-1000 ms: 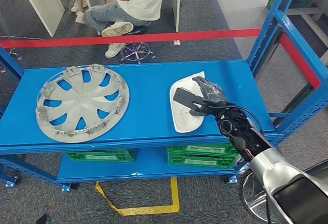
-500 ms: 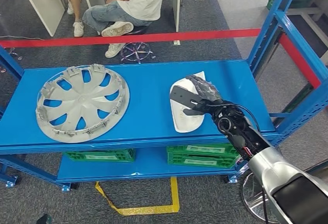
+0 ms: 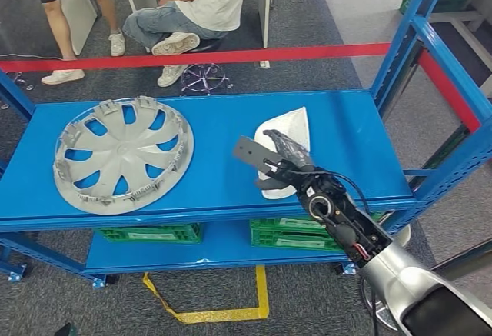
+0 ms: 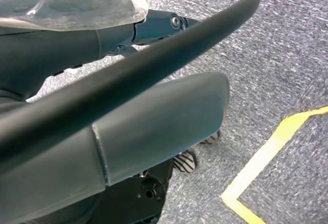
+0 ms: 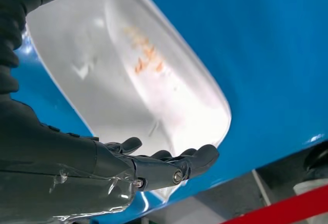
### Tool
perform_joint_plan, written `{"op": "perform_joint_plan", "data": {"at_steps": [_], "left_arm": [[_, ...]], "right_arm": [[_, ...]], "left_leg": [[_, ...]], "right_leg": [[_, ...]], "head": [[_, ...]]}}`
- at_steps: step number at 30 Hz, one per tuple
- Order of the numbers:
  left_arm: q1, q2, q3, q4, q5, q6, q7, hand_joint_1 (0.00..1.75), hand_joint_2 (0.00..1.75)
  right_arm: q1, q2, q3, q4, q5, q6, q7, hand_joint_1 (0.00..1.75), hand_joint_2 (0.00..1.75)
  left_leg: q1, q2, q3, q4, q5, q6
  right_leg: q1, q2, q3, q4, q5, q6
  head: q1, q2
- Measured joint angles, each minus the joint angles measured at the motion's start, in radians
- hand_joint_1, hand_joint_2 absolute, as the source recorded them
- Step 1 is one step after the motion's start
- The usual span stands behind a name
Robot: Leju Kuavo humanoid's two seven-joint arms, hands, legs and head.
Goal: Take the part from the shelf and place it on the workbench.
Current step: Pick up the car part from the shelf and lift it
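Note:
A white curved part (image 3: 293,127) lies flat on the blue shelf (image 3: 221,159), right of middle. My right hand (image 3: 284,159) hovers over the part's near edge with its fingers spread and its thumb stretched out to the left, holding nothing. In the right wrist view the dark fingers (image 5: 170,165) reach along the part (image 5: 127,75) with a gap between them and its white surface. My left hand (image 4: 155,116) hangs over grey carpet, thumb apart from the dark fingers, with nothing in it.
A large silver hubcap (image 3: 123,154) lies on the shelf's left half. Blue uprights (image 3: 417,36) frame the right end. Green crates (image 3: 301,236) sit on the lower level. Behind red tape, one person sits (image 3: 203,5) and another stands (image 3: 58,13).
My right hand has moved left and toward the shelf's front edge, now over the part's near side. A person has walked in at the back left.

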Motion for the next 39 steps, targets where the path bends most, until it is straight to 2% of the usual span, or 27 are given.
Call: {"op": "perform_joint_plan", "data": {"at_steps": [17, 25, 32, 39], "left_arm": [[0.000, 0.000, 0.000, 0.000, -0.034, -0.016, 0.001, 0.00, 0.00], [0.000, 0.000, 0.000, 0.000, -0.034, -0.016, 0.004, 0.00, 0.00], [0.000, 0.000, -0.007, 0.000, -0.034, -0.016, 0.004, 0.00, 0.00], [0.000, 0.000, -0.008, 0.000, -0.034, -0.016, 0.005, 0.00, 0.00]], "right_arm": [[0.081, -0.004, 0.051, -0.062, 0.020, 0.011, 0.045, 0.00, 1.75], [0.091, -0.010, 0.052, -0.068, 0.036, 0.020, 0.096, 0.00, 1.75], [0.096, -0.027, 0.052, -0.075, 0.096, 0.040, 0.186, 0.00, 1.75], [0.104, -0.040, 0.051, -0.091, 0.120, 0.059, 0.208, 0.00, 1.75]], "left_leg": [[0.000, 0.000, 0.000, 0.000, 0.000, 0.000], [0.000, 0.000, 0.000, 0.000, 0.000, 0.000], [0.000, 0.000, 0.000, 0.000, 0.000, 0.000], [0.000, 0.000, 0.000, 0.000, 0.000, 0.000]], "right_leg": [[0.000, 0.000, 0.000, 0.000, 0.000, 0.000], [0.000, 0.000, 0.000, 0.000, 0.000, 0.000], [0.000, 0.000, 0.000, 0.000, 0.000, 0.000], [0.000, 0.000, 0.000, 0.000, 0.000, 0.000]], "head": [[0.001, 0.000], [0.000, 0.000], [0.001, 0.000], [0.000, 0.000]]}}
